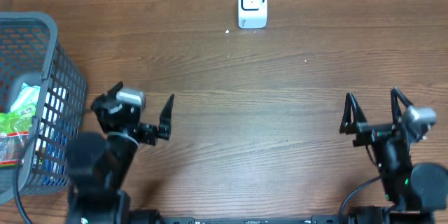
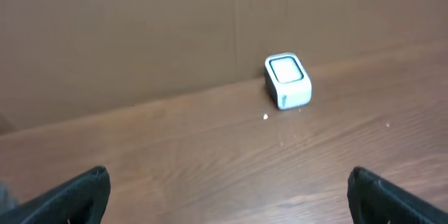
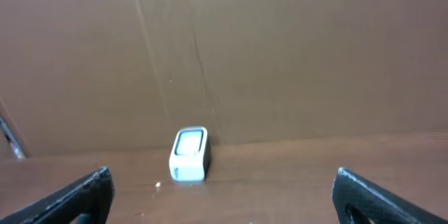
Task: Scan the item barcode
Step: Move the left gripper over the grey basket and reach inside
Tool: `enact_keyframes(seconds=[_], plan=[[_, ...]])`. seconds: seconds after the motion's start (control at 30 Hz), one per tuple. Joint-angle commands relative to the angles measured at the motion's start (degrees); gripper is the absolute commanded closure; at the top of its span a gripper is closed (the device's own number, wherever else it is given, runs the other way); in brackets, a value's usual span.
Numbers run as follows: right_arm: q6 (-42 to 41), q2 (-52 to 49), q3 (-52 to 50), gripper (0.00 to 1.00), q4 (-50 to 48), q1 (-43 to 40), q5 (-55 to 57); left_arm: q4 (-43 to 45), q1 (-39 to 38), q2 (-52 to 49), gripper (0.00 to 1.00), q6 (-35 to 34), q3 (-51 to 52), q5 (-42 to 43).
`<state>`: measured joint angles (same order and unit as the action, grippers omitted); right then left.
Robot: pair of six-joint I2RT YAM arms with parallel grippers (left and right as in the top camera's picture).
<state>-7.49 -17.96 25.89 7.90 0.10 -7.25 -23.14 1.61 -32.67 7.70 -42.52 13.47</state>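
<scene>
Brown wood-grain table (image 1: 266,98) seen from overhead, with a cardboard wall along its far edge. A small white scanner (image 1: 252,4) stands at the far centre of the table. At the left edge sits a grey mesh basket (image 1: 66,91) holding the items: a green packet (image 1: 15,122) and a pale blue-and-white packet (image 1: 24,96); no barcode can be made out. The left gripper (image 1: 143,96) hovers just right of the basket, jaws spread wide and holding nothing. The right gripper (image 1: 372,103) is well apart at the near right, also spread and empty. Left wrist view: two dark fingertips (image 2: 77,192) sit at the bottom corners, far apart, with bare table between them and the scanner ahead, right of centre, against the cardboard. Right wrist view: its fingertips (image 3: 385,196) are likewise wide apart, the scanner ahead and left of centre at the foot of the wall.
</scene>
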Motion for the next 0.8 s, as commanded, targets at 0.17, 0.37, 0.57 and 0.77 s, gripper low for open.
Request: enact_keyframes(seconds=[0.17, 0.37, 0.57, 0.77], plan=[[0.11, -21.18, 24.74, 0.00, 16.15, 0.15, -1.62, -21.90, 0.26, -22.36, 0.00, 2.62, -31.17, 1.38], [0.11, -30.45, 37.38, 0.00, 28.17, 0.15, -3.56, -39.04, 0.26, -36.22, 0.00, 4.94, -52.85, 1.53], [0.28, -35.12, 42.10, 0.00, 35.63, 0.15, -3.52, -47.91, 0.24, -42.99, 0.00, 3.15, -65.33, 5.66], [0.26, -35.43, 42.10, 0.00, 38.23, 0.17, -6.51, -49.72, 0.24, -43.41, 0.00, -1.11, -65.33, 11.45]])
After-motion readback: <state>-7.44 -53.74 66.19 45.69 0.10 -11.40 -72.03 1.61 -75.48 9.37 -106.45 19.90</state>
